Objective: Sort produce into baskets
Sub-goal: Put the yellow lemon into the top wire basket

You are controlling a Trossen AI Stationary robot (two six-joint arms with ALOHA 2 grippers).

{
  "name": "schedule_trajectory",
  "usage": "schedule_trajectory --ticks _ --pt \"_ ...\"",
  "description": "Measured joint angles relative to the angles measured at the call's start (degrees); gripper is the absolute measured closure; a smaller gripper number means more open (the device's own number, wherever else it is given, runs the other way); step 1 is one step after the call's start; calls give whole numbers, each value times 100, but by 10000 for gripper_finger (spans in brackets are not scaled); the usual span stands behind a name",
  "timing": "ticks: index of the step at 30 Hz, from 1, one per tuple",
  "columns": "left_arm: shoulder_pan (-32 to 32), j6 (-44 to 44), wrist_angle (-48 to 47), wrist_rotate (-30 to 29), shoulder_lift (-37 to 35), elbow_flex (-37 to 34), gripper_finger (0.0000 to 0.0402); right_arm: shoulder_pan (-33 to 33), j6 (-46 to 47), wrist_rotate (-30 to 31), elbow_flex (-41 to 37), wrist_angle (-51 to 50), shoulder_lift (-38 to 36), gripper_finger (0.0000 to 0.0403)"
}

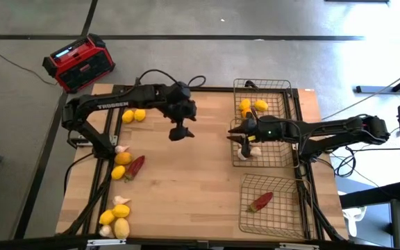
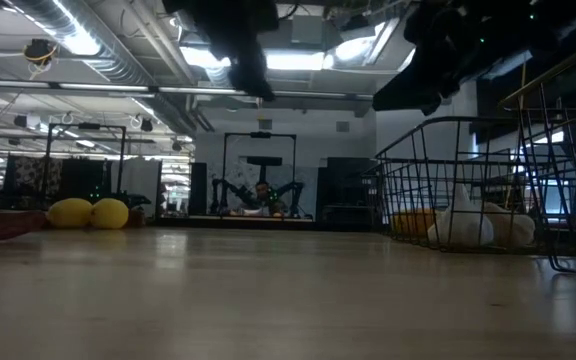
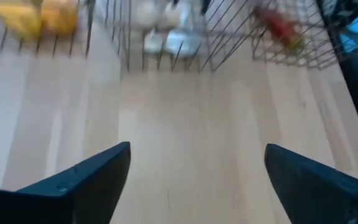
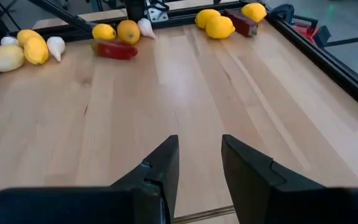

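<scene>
Mid-sort: left gripper (image 1: pixel 178 133) hangs released over bare table centre; right gripper (image 1: pixel 244 148), fingers narrow w/ nothing between, hovers at garlic basket (image 1: pixel 292 149). Lemons (image 1: pixel 134 116), garlic, chili (image 1: pixel 135 165) wait at left edge. Next, prob.: reach left, pick one.

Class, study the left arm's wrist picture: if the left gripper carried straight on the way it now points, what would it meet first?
Probably bare table, then the wire wall of the basket holding the garlic. The left gripper is open and empty; depth is uncertain.
</scene>
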Motion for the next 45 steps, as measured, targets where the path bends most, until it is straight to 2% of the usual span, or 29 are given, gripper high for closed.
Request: schedule_trajectory --ticks 4,6,12,15,25,30,33,37,40,45 --pt "30 -238 -628 -42 -23 0 23 0 -5 0 0 25 0 283" --pt "25 -265 -972 -321 -23 0 22 0 -42 0 0 61 0 283" --pt "143 -526 -1661 -2193 -23 -2 22 0 -101 0 0 165 0 283" --pt "376 -848 -1724 -2702 -23 -2 22 0 -101 -1 0 164 0 283" --pt "1550 -1731 -2134 -2853 -51 -7 22 0 -96 0 0 116 0 283" --pt "1984 -2015 -2570 -3682 -51 -9 22 0 -88 0 0 116 0 283" --pt "2187 -2158 -2626 -3893 -57 -67 22 0 -87 0 0 116 0 283" --pt "2317 -1789 -2530 -3891 -64 -533 22 0 -87 0 0 118 0 283" --pt "2325 -1613 -2102 -3890 -64 -1045 22 0 -87 0 0 125 0 283" --pt "2325 -1799 -1624 -3881 -62 -1683 22 0 -87 0 0 206 0 283"
